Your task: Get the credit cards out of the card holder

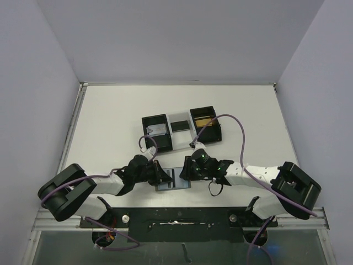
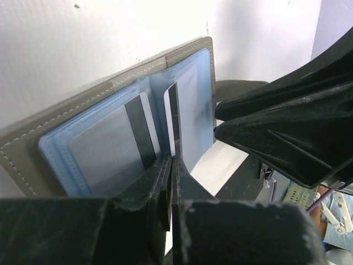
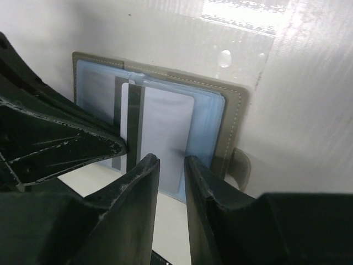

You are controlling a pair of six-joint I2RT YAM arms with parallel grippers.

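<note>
On the desk [image 1: 110, 127], seen from above, the holder [image 1: 172, 181] lies open and flat. The left claw [image 1: 161, 175] is low at the holder's left side and the right claw [image 1: 186, 172] is low at its right side. Beyond the holder stands a black-and-white tray [image 1: 145, 131] with three compartments. From up here we see both claws pointing in toward the holder.

From the left wrist we see the holder [image 2: 19, 160] with its grey stitched cover spread out and blue clear sleeves inside. A striped card [image 2: 140, 135] shows under one sleeve. A second card [image 2: 172, 118] lies mostly in the other sleeve, its striped end sticking out at the holder's fold. The left claw [image 2: 170, 160] has its fingers pressed together with no gap, and the tips are at the holder's near edge, just where the second card comes down. We cannot tell whether a card edge is nipped between them. The right claw [image 2: 220, 122] hangs over the holder's other panel.

From the right wrist the holder [image 3: 231, 121] shows a small tab [image 3: 240, 165] sticking out from its grey edge. The right claw [image 3: 172, 165] hangs over the holder's near edge, fingers a little apart, with nothing between them. The left claw [image 3: 118, 146] comes in over the holder's other half, its tip right at the dark stripe of a pale card.
</note>
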